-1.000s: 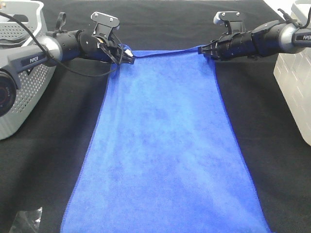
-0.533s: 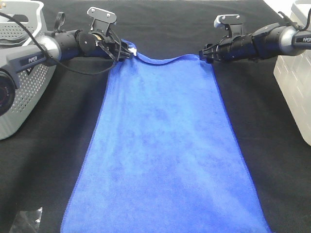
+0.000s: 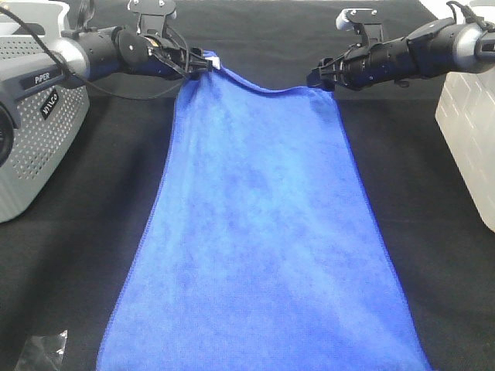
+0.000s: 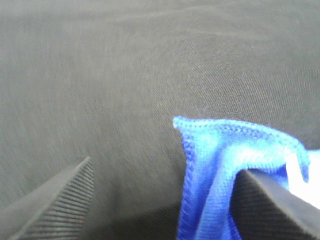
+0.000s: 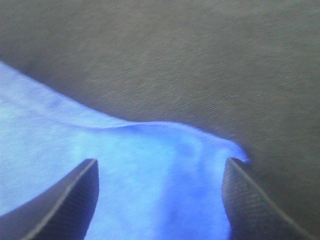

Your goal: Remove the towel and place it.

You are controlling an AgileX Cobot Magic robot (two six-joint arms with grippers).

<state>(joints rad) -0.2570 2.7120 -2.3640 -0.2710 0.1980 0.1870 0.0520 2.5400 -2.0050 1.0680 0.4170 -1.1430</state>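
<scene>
Light: bright, even, diffuse, from overhead. Shadows: faint and soft on the black cloth-covered table (image 3: pixel 418 232). High view: sharp. Wrist views: soft, grainy; the large royal-blue microfibre towel (image 5: pixel 125 200) blurred and washed pale in the right one.

You have the towel (image 3: pixel 263 232) lying lengthwise down the middle of the table cloth (image 3: pixel 433 255). Left gripper (image 3: pixel 203 63) at its far-left corner, right gripper (image 3: pixel 315 77) at its far-right corner. Basket (image 3: pixel 31 139) left of the towel, container (image 3: pixel 472 131) right, both apart from it.
</scene>
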